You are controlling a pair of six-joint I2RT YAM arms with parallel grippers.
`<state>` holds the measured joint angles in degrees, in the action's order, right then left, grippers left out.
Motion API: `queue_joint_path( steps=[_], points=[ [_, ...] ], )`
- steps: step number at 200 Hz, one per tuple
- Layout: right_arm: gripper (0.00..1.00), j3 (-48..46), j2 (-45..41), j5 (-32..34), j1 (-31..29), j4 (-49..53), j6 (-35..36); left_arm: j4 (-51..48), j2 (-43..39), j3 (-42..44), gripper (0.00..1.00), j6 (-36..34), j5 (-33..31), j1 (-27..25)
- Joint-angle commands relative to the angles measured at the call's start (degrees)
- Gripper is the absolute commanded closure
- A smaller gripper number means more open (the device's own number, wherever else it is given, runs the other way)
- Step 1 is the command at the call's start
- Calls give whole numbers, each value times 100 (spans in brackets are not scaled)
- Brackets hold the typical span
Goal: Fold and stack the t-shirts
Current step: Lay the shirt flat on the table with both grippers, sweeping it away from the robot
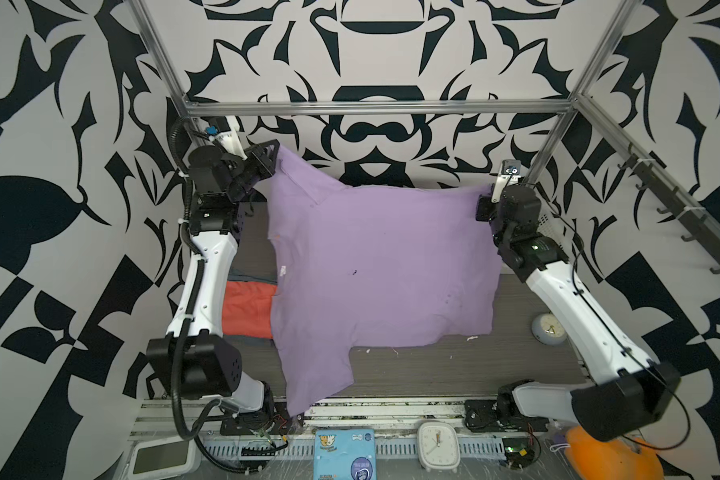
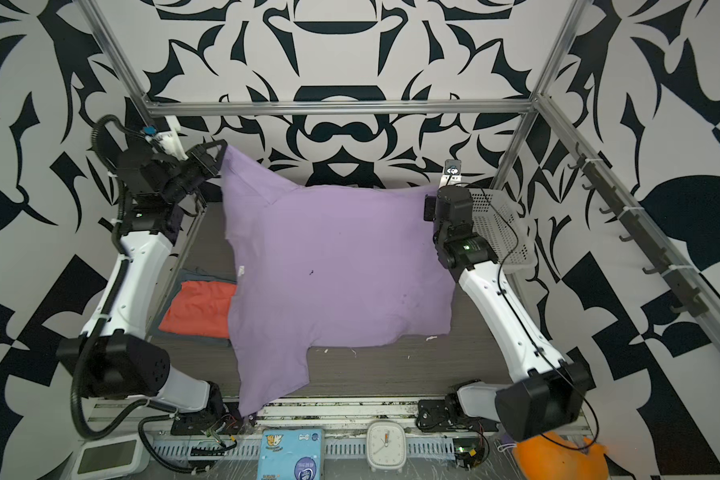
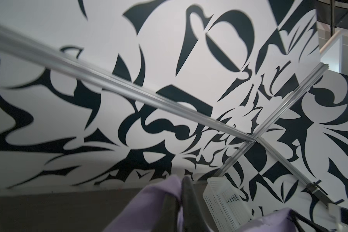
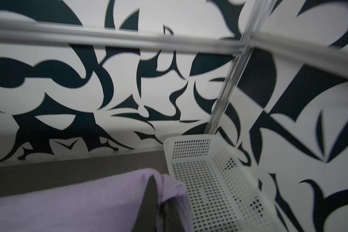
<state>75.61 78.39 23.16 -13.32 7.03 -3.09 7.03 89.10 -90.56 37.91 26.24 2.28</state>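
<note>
Right up at the lens, the left claw (image 3: 180, 192) is pinched shut on a fold of the purple shirt (image 1: 383, 266). The right claw (image 4: 160, 188) is clamped on another bit of the same cloth, so both arms have it!

The purple shirt is the big thing here. Its far edge is lifted off the surface (image 1: 433, 370) and strung between the two claws, and the cloth slopes down toward us. The lower edge looks to be down on the surface, with one sleeve spilling over the front edge at the left. The left corner rides higher than the right, so the top edge slants.

I read the neck as lying to the left and the hem to the right, so the long axis runs claw to claw. The next move, I'd say, is laying it flat. That turns on both claws coming down level, with the cloth on our side of them.

The basket (image 2: 495, 224) sits just beside the right claw. At the left, the folded red shirt (image 2: 200, 307) lies on the grey-blue shirt (image 2: 192, 276) below the left arm (image 1: 208, 270), the nearer arm. The purple edge overlaps that stack.
</note>
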Motion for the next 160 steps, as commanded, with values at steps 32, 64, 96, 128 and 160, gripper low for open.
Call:
queue_joint_path(
  steps=[32,64,96,128,160],
  points=[
    [100,622,1987,-1007,225,-301,-824,1200,1467,288,100,817,362,14],
    [100,1139,2862,-1093,412,-321,-1090,1130,2466,-310,100,1057,535,17],
    [100,1669,3444,-887,485,-194,-1244,1022,3147,-867,100,1215,514,12],
    [100,1958,3704,-505,664,-80,-1508,1130,3616,-1278,100,1495,499,13],
    [100,2100,3885,-820,939,-38,-1779,1163,3957,-1708,100,1667,474,-19]
  ],
)
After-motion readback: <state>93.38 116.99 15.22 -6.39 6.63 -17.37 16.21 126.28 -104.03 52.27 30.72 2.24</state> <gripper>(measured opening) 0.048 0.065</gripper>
